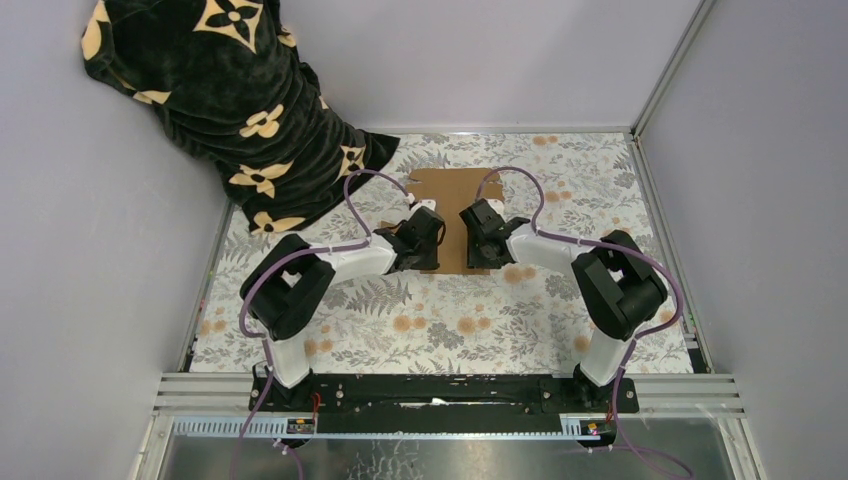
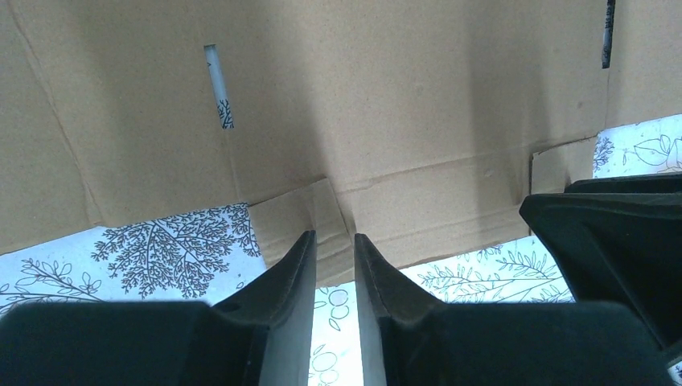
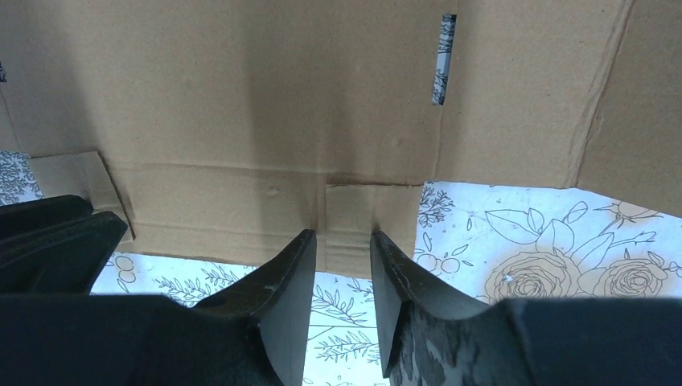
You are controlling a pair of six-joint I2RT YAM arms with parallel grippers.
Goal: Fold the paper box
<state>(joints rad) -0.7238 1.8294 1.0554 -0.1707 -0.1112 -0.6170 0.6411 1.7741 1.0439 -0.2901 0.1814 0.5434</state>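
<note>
The paper box [image 1: 452, 195] is matt brown cardboard, fibrous and speckled, with pressed creases. The counter [image 1: 450, 320] carries a smooth, floral-printed covering. The left hand [image 2: 334, 249] and right hand [image 3: 343, 241] are matt black plastic, the right finely grained. Upper left, a blanket [image 1: 220, 90] looks plush.

The paper box [image 1: 452, 195] is lying flat and unfolded — a plain brown cardboard sheet with thin slots and small flaps — on the flowery tablecloth [image 1: 450, 320].

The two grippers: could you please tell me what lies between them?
Only the flat paper box lies between the left gripper and right gripper, in the top view.
</note>
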